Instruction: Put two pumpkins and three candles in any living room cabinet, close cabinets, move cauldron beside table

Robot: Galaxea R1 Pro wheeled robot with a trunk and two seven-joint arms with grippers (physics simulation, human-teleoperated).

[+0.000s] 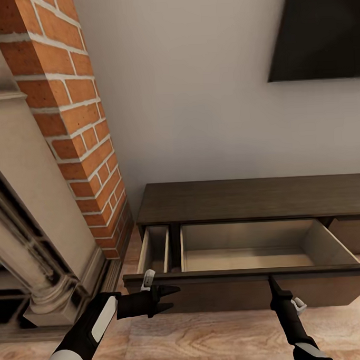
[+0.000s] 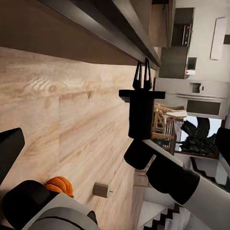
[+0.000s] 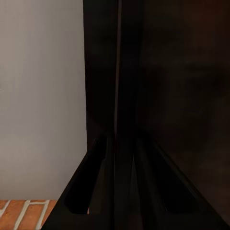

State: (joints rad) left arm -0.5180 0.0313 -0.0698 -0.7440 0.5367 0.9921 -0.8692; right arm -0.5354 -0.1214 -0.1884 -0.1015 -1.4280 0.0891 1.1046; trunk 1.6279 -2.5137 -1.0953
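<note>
- Your right gripper (image 1: 272, 280) has its jaws pinching the open cabinet (image 1: 244, 200) drawer's front edge, lower centre.
- Your left gripper (image 1: 173, 298) jaws are spread, empty.
- The pumpkin (image 2: 59, 185) and a candle (image 2: 101, 189) sit on the floor (image 2: 62, 120).

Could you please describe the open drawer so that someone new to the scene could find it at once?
Below the wall-mounted TV stands a long dark-brown cabinet. Its wide drawer is pulled out, showing a pale beige interior, unlike the dark wood around it.

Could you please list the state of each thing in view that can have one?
Cabinet: its wide drawer pulled open, nothing visible inside.
Right pincer: closed on the drawer's front edge.
Left pincer: open, holding nothing.
Pumpkin: on the floor.
Candle: on the floor.
</note>
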